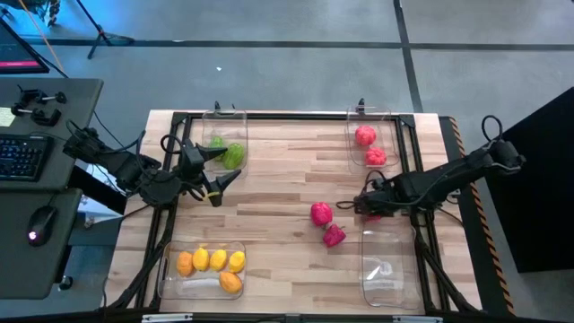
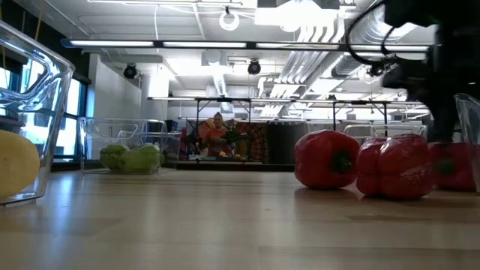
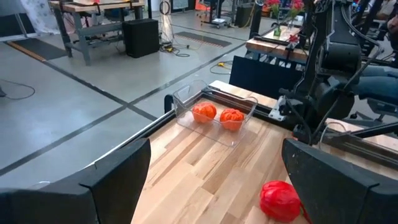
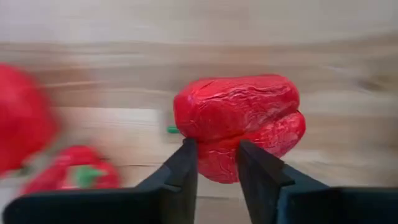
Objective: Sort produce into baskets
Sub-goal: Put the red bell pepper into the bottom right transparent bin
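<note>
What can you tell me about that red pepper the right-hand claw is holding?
The red pepper is a small toy bell pepper, glossy and crinkled like plastic, lobed and plump. The right claw has its two dark fingers closed on the pepper's lower part. From above, the pepper shows as a bit of red under that claw, over the wooden table, between the bin of red pieces and the empty bin. Whether it rests on the wood or is lifted cannot be told.
</note>
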Available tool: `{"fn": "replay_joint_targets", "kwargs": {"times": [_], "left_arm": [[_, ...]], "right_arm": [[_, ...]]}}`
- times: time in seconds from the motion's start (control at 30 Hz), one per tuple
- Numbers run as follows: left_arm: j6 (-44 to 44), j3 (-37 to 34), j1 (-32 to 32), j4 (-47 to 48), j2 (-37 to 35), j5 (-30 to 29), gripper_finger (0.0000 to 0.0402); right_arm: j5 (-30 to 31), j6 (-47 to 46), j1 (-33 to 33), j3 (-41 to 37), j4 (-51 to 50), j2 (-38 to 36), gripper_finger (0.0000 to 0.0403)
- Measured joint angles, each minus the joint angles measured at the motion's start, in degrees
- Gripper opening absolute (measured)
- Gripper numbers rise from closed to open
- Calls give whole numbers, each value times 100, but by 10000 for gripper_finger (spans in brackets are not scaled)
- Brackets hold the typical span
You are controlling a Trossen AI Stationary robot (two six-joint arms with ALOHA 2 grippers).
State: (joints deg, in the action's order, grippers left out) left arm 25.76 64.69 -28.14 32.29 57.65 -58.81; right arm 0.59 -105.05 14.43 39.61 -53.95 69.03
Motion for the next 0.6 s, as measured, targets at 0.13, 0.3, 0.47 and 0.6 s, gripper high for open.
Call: {"fn": "replay_joint_targets", "kwargs": {"times": [0.13,0.3,0.47,0.6], "left_arm": [[-4,0,0,5,0,0,351],[9,0,0,5,0,0,351],[9,0,0,6,0,0,351],[10,0,0,5,0,-2,351]], "right_arm": [[323,442,-297,-8,802,133,69],[683,1010,-656,-35,1765,165,66],[745,1947,-868,184,2068,164,66],[730,3199,-955,830,1786,125,66]]}}
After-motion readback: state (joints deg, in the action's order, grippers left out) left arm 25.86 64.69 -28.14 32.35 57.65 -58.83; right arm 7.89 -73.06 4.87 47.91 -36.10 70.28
